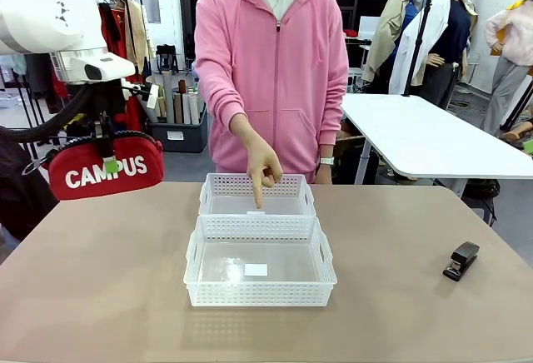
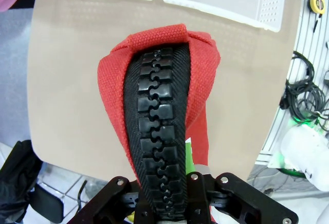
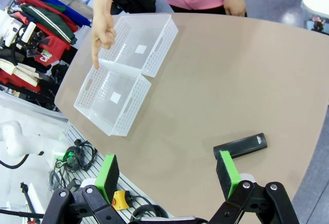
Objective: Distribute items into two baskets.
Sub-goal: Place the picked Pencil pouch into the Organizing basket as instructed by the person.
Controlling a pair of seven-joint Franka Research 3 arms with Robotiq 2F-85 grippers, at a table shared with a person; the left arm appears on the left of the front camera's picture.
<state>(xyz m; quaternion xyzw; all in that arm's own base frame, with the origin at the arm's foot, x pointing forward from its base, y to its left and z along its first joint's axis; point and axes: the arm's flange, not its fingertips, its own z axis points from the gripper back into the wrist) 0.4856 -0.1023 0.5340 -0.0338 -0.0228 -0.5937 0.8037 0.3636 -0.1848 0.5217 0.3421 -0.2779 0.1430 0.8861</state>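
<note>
At the left, the left end effector (image 1: pixel 109 161) is clamped shut on the zipper edge of the red pouch (image 1: pixel 104 173), which hangs above the counter's (image 1: pixel 100 280) left edge, well apart from the baskets. Pinched along one seam, the pouch may swing or slip in a carry. In the middle, the person's hand (image 1: pixel 263 173) points into the far basket (image 1: pixel 218 188), which touches the near basket (image 1: pixel 258 295); a descent there could strike the finger or snag a rim. At the right, the stapler (image 1: pixel 461 261) lies on the counter. The right end effector (image 3: pixel 167 175) hovers wide open and empty, and a poor pinch could skid the stapler.
</note>
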